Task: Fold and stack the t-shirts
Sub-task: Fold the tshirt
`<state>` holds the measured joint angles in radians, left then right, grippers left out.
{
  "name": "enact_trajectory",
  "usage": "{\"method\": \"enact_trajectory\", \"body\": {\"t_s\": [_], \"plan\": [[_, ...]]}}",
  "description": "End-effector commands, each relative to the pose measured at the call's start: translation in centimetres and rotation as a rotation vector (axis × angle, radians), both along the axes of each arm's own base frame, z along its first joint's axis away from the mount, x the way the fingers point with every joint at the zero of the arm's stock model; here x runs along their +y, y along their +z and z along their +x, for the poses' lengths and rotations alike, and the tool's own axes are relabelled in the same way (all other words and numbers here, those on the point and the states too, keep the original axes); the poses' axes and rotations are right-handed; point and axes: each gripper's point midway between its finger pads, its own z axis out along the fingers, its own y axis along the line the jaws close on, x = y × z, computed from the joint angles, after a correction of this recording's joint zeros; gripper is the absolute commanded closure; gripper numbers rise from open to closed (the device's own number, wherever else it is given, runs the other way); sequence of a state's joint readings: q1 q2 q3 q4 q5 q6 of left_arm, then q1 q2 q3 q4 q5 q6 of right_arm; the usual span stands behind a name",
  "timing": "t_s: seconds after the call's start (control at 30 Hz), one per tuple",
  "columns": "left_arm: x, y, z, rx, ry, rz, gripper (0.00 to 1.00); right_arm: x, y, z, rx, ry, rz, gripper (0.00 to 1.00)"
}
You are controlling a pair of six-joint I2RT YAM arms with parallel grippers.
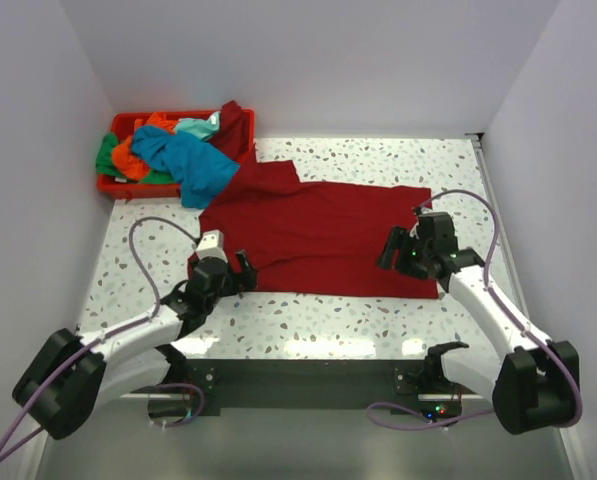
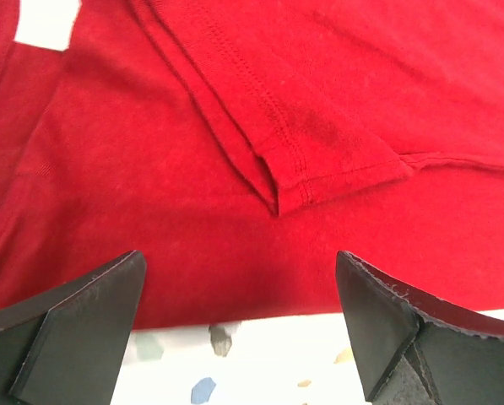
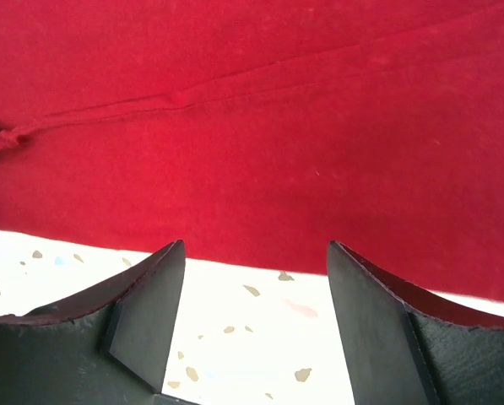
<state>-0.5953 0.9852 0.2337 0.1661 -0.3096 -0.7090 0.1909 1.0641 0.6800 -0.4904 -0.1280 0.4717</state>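
Speckled white table (image 1: 328, 318) bearing a dark red t-shirt (image 1: 318, 235), spread flat between left gripper (image 1: 242, 266) and right gripper (image 1: 393, 250); red bin (image 1: 116, 188) beyond the left gripper.

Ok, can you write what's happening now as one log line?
left gripper: open, at red t-shirt near edge | right gripper: open, same edge | other shirts: piled in bin

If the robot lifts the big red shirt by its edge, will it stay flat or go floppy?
Probably floppy: the large dark red cotton t-shirt lies limp with soft creases. It looks thin, so likely light, and may bunch if pushed.
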Motion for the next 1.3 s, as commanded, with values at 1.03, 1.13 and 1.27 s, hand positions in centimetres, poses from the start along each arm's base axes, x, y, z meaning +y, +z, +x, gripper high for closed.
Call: {"method": "enact_trajectory", "body": {"t_s": [1.03, 1.13, 1.27], "plan": [[0.3, -2.6, -1.7, -0.004, 0.025, -0.061, 0.0, -0.3, -7.1, -1.5, 0.171, -0.004, -0.062, 0.28], [0.1, -1.5, -1.7, -0.026, 0.021, -0.059, 0.0, -0.4, -6.1, -1.5, 0.15, -0.002, -0.065, 0.28], [-0.3, 0.9, -1.2, -0.08, 0.013, -0.057, 0.01, -0.5, -4.4, -1.2, 0.117, 0.004, -0.068, 0.28]]}}
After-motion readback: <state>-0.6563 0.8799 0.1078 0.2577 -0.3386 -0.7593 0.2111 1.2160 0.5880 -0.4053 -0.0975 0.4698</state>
